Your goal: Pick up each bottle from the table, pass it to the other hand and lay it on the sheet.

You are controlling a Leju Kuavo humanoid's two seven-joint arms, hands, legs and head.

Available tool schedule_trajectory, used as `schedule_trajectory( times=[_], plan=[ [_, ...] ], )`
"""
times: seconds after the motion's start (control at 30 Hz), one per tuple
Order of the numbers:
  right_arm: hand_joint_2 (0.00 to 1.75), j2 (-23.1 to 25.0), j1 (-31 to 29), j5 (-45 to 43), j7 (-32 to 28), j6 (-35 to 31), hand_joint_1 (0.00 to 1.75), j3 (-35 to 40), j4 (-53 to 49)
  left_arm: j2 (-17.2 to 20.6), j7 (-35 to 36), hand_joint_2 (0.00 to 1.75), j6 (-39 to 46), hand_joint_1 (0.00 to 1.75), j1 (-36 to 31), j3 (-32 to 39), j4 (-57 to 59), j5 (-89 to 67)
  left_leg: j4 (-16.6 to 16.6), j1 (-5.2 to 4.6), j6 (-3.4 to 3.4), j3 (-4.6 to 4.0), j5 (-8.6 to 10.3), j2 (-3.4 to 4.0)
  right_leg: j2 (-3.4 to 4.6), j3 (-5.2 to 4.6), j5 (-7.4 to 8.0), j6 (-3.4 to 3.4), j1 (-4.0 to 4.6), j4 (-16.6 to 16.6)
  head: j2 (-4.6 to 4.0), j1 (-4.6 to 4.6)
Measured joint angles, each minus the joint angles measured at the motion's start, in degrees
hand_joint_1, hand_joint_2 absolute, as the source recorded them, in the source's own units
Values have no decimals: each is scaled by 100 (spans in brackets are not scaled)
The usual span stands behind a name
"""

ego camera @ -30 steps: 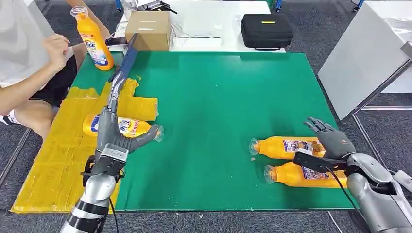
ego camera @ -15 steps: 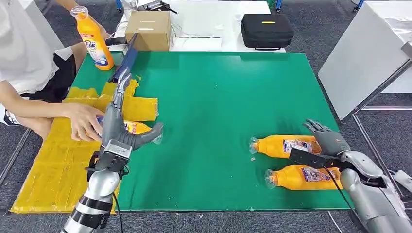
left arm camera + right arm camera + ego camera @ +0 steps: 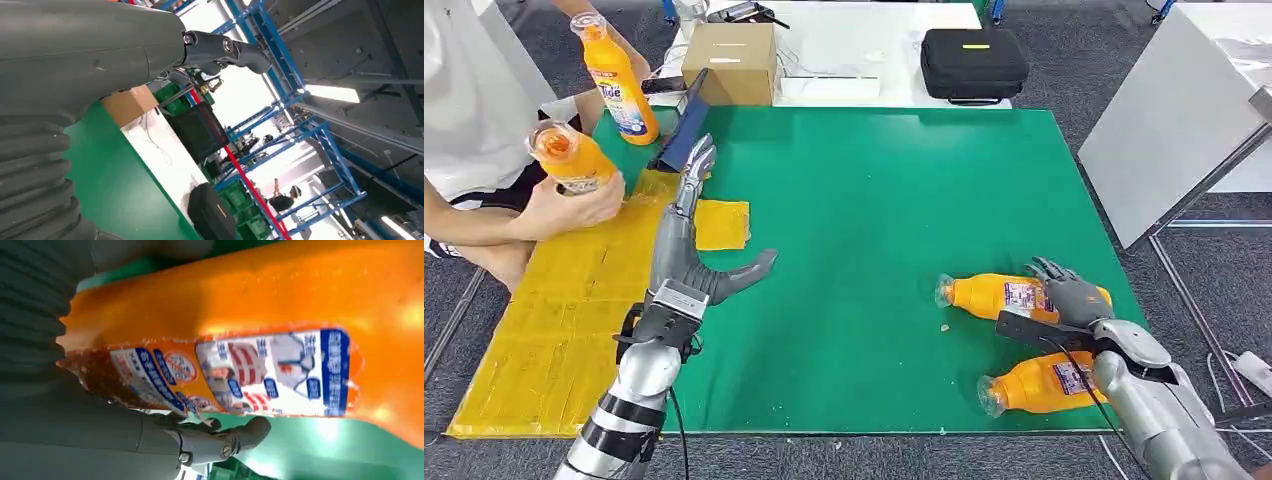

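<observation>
On the right side of the green counter (image 3: 874, 200) I see my right hand (image 3: 1069, 295) resting on a lying orange bottle (image 3: 989, 296), its fingers (image 3: 220, 437) curled over the label; whether they grip it, I cannot tell. A second bottle (image 3: 1039, 382) lies just nearer me, beside that arm. My left hand (image 3: 686, 262) hovers at the edge of the yellow sheet (image 3: 564, 300), fingers spread wide and holding nothing. A person's hand (image 3: 564, 205) holds a third bottle (image 3: 569, 157) above the sheet; a fourth bottle (image 3: 614, 80) stands upright at the counter's far corner.
</observation>
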Motion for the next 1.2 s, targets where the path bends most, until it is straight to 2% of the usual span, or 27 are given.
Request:
schedule_trajectory(
  times=[0.07, 0.17, 0.27, 0.6, 0.67, 0.73, 0.8, 1.13, 1.2],
  plan=[
    [175, 24, -65, 46, 11, -9, 127, 44, 105, 0, 0, 175, 0, 0, -19, -20, 22, 15, 0, 1, 0, 7, -1, 2, 1, 5, 0, 0, 0, -1, 0, 0],
    [175, 57, -126, 68, 31, -20, 155, 83, 197, -2, 0, 175, 2, 0, -31, -35, 57, 15, 0, 1, 0, 19, -1, 3, 2, 13, -1, -1, 0, -1, 0, 0],
    [175, 81, -182, 87, 63, -31, 175, 85, 284, -2, 0, 175, 2, 0, -33, -39, 70, 17, 0, 1, 0, 23, 0, 2, 1, 17, -1, -1, 0, -1, 0, 2],
    [175, 439, -286, 321, 374, -827, 175, 125, 561, -2, 116, 175, -103, 0, -53, -39, 160, 131, -1, 1, -1, 32, -3, 46, 28, 20, 10, -3, 3, -1, 0, 2],
    [175, 595, -269, 494, 549, -1297, 175, 85, 557, -2, 440, 175, -421, 0, -94, -37, 232, 311, -1, 2, -1, 34, -1, 57, 31, 15, 14, -6, 4, -1, 0, 2],
    [175, 770, -161, 597, 640, -1688, 175, -9, 468, -2, 868, 175, -1151, 0, -208, -20, 466, 766, -1, 3, -3, 33, 2, 52, 30, 17, 14, -7, 6, 0, 0, 2],
    [175, 974, -42, 645, 677, -1901, 175, -113, 297, -2, 949, 175, -1574, 0, -315, 44, 786, 1164, -1, 6, -4, 32, 3, 55, 30, 15, 17, -11, 11, 2, 0, -2],
    [175, 1226, 153, 682, 721, -1921, 175, -359, 8, -4, 929, 175, -1663, 0, -530, 131, 1349, 1292, -1, 5, -4, 12, 2, 34, 23, 7, 6, -1, 6, 2, 0, 2],
    [175, 1279, 174, 651, 623, -2105, 175, -405, -35, -4, 1010, 175, -1804, 0, -552, 142, 1414, 1436, -1, 5, -3, 10, 1, 30, 22, 7, 6, 0, 6, 1, 0, 2]
  ],
)
